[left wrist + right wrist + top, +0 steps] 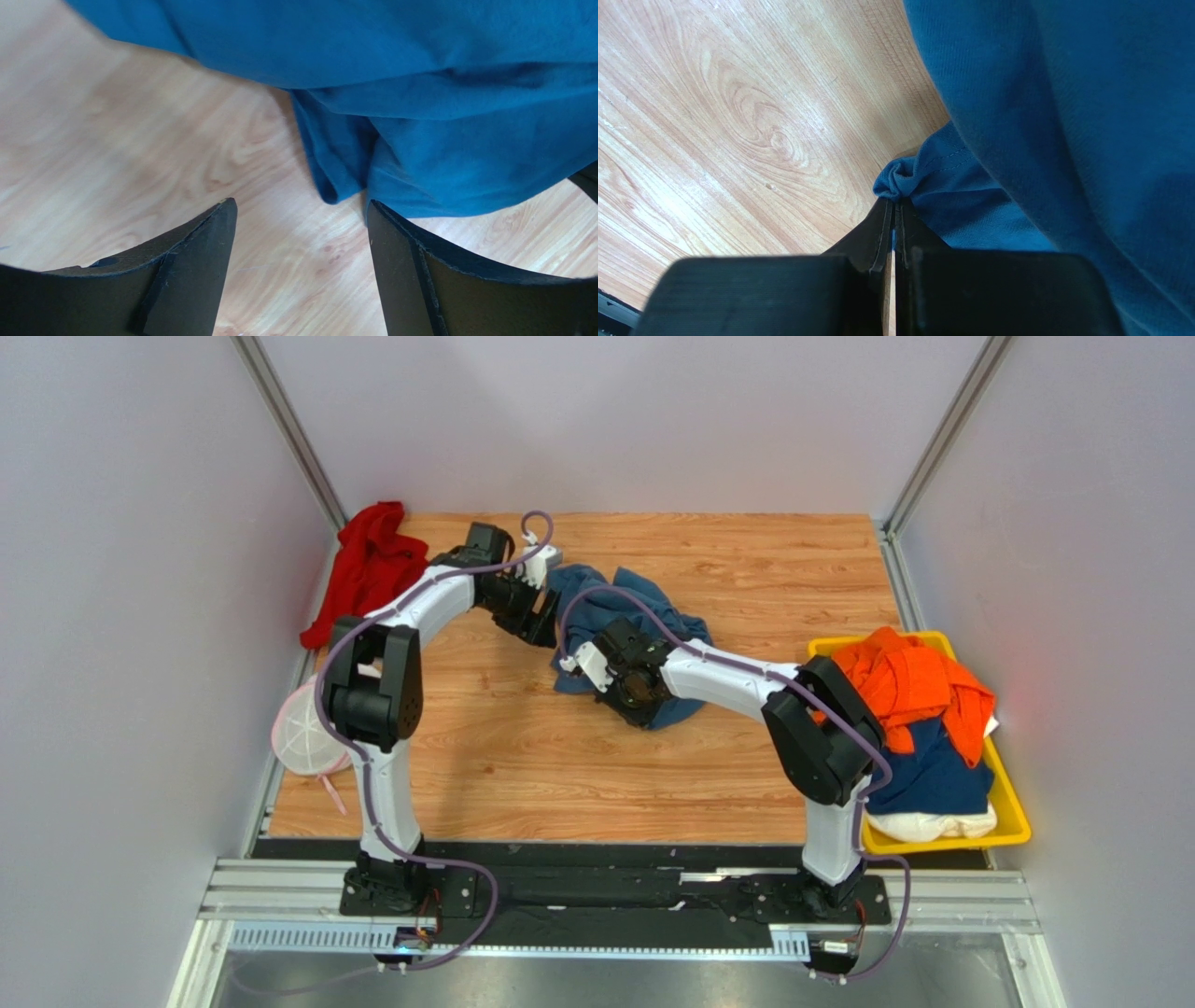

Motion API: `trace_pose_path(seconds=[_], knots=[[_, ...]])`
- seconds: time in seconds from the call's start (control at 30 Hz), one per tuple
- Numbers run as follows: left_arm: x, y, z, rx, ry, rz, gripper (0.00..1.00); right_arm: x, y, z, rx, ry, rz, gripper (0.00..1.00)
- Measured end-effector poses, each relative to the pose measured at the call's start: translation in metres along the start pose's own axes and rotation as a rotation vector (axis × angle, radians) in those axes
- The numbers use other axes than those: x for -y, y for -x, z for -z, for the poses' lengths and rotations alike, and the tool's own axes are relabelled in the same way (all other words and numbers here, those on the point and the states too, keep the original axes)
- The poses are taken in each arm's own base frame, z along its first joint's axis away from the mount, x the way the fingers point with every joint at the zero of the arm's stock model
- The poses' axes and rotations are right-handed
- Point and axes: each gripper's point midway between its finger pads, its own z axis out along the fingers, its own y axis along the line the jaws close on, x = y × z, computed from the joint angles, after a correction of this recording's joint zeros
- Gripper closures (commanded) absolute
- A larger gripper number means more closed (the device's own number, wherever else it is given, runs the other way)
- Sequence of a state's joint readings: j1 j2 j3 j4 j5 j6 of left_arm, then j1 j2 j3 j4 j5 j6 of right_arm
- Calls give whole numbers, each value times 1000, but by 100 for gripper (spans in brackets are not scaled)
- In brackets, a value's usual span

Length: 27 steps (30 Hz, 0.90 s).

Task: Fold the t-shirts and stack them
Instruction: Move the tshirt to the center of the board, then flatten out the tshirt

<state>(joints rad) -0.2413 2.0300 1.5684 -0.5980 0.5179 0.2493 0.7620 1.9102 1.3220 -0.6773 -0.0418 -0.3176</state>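
Teal-blue t-shirt (pixel 617 623): lies crumpled on the table's far middle, between the two grippers, and is touched by the right one only.

Right gripper (pixel 894 206): jaws pressed together with a small bunched corner of the shirt's stitched hem pinched at their tips. The rest of the cloth spreads ahead and to the right of the jaws. Bare wood lies to their left.

Left gripper (pixel 302 210): jaws spread wide, nothing between them. A folded lobe of the shirt hangs just ahead of the gap, closer to the right finger (pixel 421 280). The main body of cloth fills the view beyond the tips. Wood shows under and between the fingers.

Surface: table (pixel 561 756) of light wood-grain laminate, knots and grain lines plain in both wrist views.

Outward from the right jaws, well to the right: yellow tray (pixel 1013 819) at the table edge, holding an orange t-shirt (pixel 912 679) on top, a navy t-shirt (pixel 940 777) under it, and a cream t-shirt (pixel 933 826) at the near end.

Outward from the left jaws, to the left: red cloth (pixel 368 567) heaped at the far corner, and a mesh disc (pixel 302 735), white and pink, at the left edge.

Room: plain pale grey walls (pixel 140 616) on three sides, and a metal rail (pixel 631 896) carrying both arm bases.
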Motion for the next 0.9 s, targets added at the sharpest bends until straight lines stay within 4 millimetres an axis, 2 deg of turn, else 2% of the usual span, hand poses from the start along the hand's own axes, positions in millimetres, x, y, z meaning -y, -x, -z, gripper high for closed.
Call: trace_pose_path(seconds=[0.13,0.27,0.57,0.83,0.9], knots=[[15,-15,-12,-75,-18,-10,30,1,-1,0,0,-1,-1,100],[22,-22,-18,-121,-19,-22,35,1,-4,0,-6,0,-2,100],[18,-34,-30,-186,1,-18,41,0,-15,-1,-26,6,-7,100],[18,-31,-39,-209,4,-28,45,0,-15,3,-20,6,-7,100],[20,-31,-40,-214,2,-31,50,0,-15,4,-19,5,-8,100]])
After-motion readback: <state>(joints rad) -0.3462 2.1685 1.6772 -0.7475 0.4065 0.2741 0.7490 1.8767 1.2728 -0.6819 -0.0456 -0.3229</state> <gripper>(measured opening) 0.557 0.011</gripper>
